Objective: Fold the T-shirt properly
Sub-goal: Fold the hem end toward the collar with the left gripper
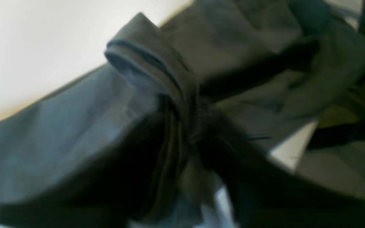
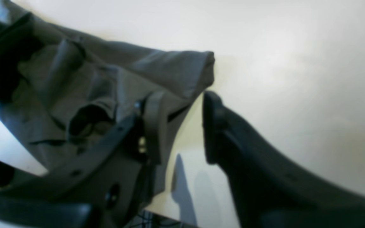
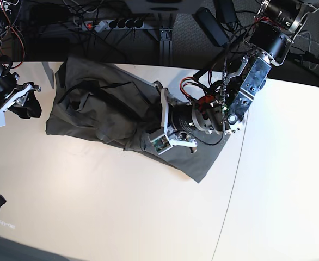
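Note:
The dark grey-olive T-shirt (image 3: 94, 109) lies crumpled on the white table, stretching from the back left towards the middle. My left gripper (image 3: 151, 133) is held above its middle; in the left wrist view it (image 1: 190, 129) is shut on a bunched fold of the T-shirt (image 1: 157, 63). My right gripper (image 3: 28, 106) is at the shirt's left edge. In the right wrist view it (image 2: 179, 125) is open, one finger (image 2: 152, 126) over the T-shirt (image 2: 90, 82) and the other over bare table. The collar and label are hidden.
A power strip (image 3: 113, 24) and cables lie beyond the table's back edge. A seam (image 3: 237, 168) runs across the white table (image 3: 94, 201) to the right of the shirt. The left arm's body (image 3: 241, 92) reaches in from the back right.

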Controlling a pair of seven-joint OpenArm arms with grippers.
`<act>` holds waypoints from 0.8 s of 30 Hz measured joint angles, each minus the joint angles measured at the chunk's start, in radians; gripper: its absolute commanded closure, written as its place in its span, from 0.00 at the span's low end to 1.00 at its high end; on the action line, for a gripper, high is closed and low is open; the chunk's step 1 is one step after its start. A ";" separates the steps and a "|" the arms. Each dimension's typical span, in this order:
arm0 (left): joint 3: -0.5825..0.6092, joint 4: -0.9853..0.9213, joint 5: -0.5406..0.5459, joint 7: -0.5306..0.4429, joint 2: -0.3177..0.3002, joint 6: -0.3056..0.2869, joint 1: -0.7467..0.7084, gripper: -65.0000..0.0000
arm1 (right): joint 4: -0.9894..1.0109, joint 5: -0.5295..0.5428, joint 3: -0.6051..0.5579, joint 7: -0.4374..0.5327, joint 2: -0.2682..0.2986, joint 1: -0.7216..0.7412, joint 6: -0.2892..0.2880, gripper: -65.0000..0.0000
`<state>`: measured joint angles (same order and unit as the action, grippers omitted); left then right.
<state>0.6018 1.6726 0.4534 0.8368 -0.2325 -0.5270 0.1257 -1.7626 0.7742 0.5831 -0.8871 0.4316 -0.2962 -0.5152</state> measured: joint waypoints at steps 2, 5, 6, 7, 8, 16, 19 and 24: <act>0.023 0.000 0.002 -0.006 0.001 0.000 0.000 0.51 | 0.000 0.000 0.000 0.000 0.000 0.000 0.000 0.66; 0.028 0.000 0.004 -0.009 0.016 0.024 0.000 0.51 | 0.000 -0.019 0.000 0.000 0.000 0.000 0.000 0.48; 0.028 0.000 0.003 -0.007 0.025 0.029 0.003 0.51 | 0.000 -0.019 0.006 0.000 0.000 0.000 0.000 0.44; 0.028 0.000 0.005 -0.008 0.034 0.031 0.005 0.51 | 0.000 -0.019 0.017 -0.001 0.000 0.000 0.000 0.43; 0.028 0.001 0.005 -0.008 0.039 0.033 0.010 0.51 | 0.000 -0.015 0.037 -0.003 0.000 0.000 0.000 0.43; -0.043 0.063 0.007 -0.011 0.042 0.048 0.019 0.51 | -0.001 0.134 0.199 -0.122 0.017 -0.092 0.000 0.35; -0.093 0.063 0.006 -0.011 0.042 0.048 0.019 0.51 | 0.000 0.156 0.193 -0.126 -0.021 -0.137 0.000 0.32; -0.138 0.063 0.004 -0.011 0.042 0.048 0.019 0.51 | 0.000 0.172 0.172 -0.111 -0.077 -0.125 0.000 0.32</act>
<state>0.4641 1.7355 0.4572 0.8261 -0.1909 -0.4786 0.1444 -1.7622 0.9463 0.7547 -0.9981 0.3546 -0.4213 -0.5156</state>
